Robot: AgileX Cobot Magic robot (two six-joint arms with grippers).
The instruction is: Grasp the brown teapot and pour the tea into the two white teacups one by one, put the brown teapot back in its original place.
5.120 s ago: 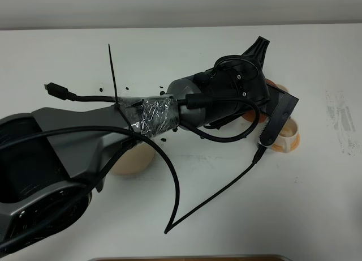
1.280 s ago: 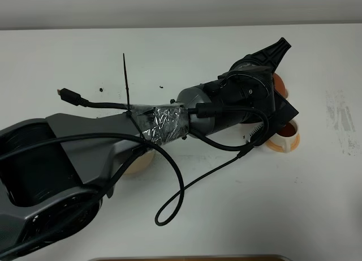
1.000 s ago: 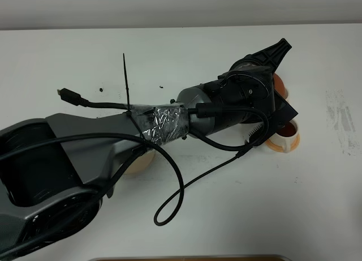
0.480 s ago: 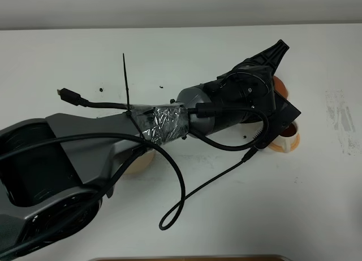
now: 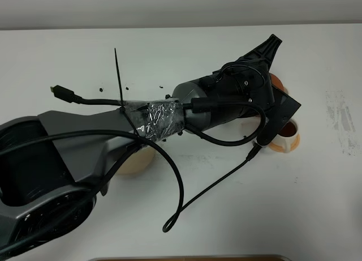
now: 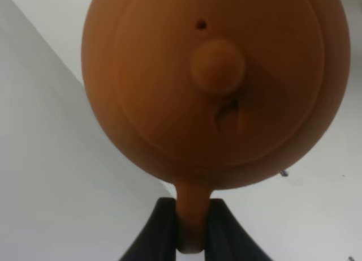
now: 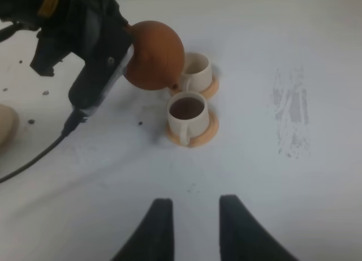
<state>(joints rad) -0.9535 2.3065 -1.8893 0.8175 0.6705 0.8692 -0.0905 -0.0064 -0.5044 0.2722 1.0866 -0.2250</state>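
Observation:
My left gripper (image 6: pixel 192 238) is shut on the loop handle of the brown teapot (image 6: pixel 209 85), which fills the left wrist view. In the right wrist view the teapot (image 7: pixel 154 54) hangs in the air against the far white teacup (image 7: pixel 198 67) and hides part of it. The near teacup (image 7: pixel 187 112) holds dark tea and stands on its orange saucer (image 7: pixel 206 131). In the exterior view the left arm (image 5: pixel 226 99) covers the teapot and the far cup; the near cup (image 5: pixel 287 131) shows. My right gripper (image 7: pixel 193 227) is open and empty, well short of the cups.
The pale beige coaster (image 5: pixel 134 162) lies bare, half under the left arm, and also shows in the right wrist view (image 7: pixel 5 125). A loose black cable (image 5: pixel 209 187) hangs from the left arm over the table. Dark specks and a grey smear (image 5: pixel 339 111) mark the tabletop.
The near cup, pale inside five seconds ago, now holds dark tea. In the last half second the left wrist has turned and shifted slightly left, and the cable loop has swung.

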